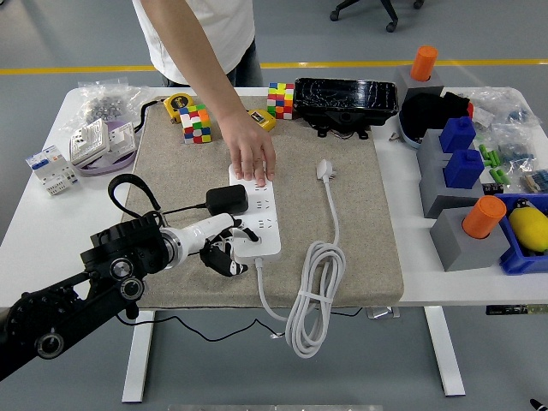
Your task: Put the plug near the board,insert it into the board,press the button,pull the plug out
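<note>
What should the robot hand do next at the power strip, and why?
Probably press the button: the left robot hand sits at the power strip's near end, the black plug looks seated, and a person's hand steadies the far end.

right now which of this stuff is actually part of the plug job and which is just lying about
In the job:
- power strip, held down by a person's hand
- black plug, seated in the strip
- left hand at the strip's near end

Lying about:
- white plug and its coiled cable
- colour cubes
- black tray
- orange cylinders
</note>
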